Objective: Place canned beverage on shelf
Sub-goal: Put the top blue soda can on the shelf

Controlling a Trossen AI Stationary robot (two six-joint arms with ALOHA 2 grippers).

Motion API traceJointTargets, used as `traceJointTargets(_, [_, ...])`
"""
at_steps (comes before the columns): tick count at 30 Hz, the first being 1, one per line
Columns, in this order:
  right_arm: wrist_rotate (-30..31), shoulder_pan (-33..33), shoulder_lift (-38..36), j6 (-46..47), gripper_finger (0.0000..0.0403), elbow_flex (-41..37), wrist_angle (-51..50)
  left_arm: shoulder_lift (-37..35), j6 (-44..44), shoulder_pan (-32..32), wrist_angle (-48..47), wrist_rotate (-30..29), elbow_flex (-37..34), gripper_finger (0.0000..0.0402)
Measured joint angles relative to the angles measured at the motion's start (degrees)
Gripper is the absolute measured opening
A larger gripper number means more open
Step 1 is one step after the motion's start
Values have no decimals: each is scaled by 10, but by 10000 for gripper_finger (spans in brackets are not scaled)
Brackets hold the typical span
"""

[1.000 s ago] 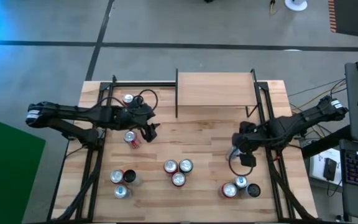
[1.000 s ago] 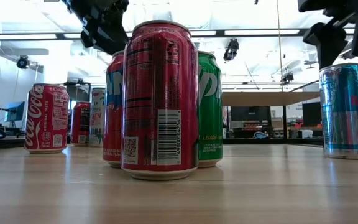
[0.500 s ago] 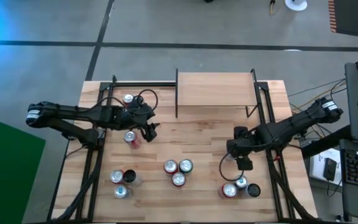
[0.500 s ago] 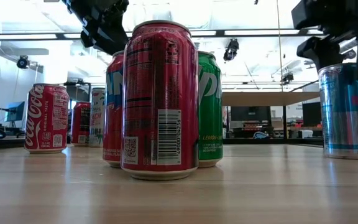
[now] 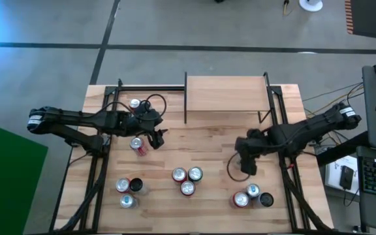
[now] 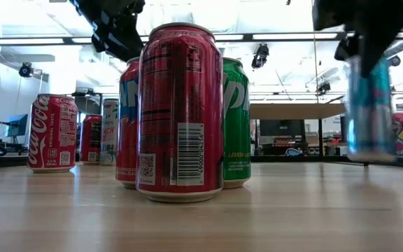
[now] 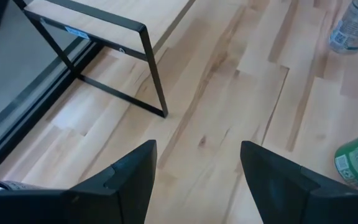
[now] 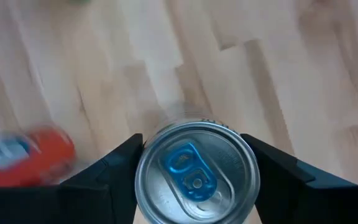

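**Right gripper clamps slim blue can, lifted clear of the tabletop**

The right wrist view alone shows the right gripper (image 8: 194, 163) with both fingers pressed against the slim blue aluminium can (image 8: 196, 172), its silver top and blue tab facing the camera. The low view alone shows that can's base hanging just above the butcher-block table (image 6: 201, 210). From above, the can is hidden under the gripper (image 5: 247, 161), now farther toward the table's middle than a second ago, when its fingers stood wider. The light-wood shelf on black uprights (image 5: 225, 95) stands at the far edge, bare. The left gripper (image 7: 196, 171) is open and holds nothing, beside a red can (image 5: 138, 145).
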Motion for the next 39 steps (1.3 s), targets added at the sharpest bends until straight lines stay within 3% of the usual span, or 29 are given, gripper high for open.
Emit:
traceJointTargets(5, [1, -72, 2, 75, 227, 81, -57, 0, -2, 0, 0, 0, 0, 215])
traceJointTargets(10, [19, -154, 25, 80, 229, 182, -143, 0, -1, 0, 1, 0, 0, 199])
traceJointTargets(24, [48, -342, 145, -104, 232, 447, -287, -2, 1, 0, -33, 2, 0, 148])
traceJointTargets(32, [47, -473, 192, -166, 233, 526, -316, -7, -23, 0, -56, 2, -1, 120])
traceJointTargets(39, [67, -598, 225, -209, 233, 534, -317, -7, -26, 0, -62, 1, -1, 107])
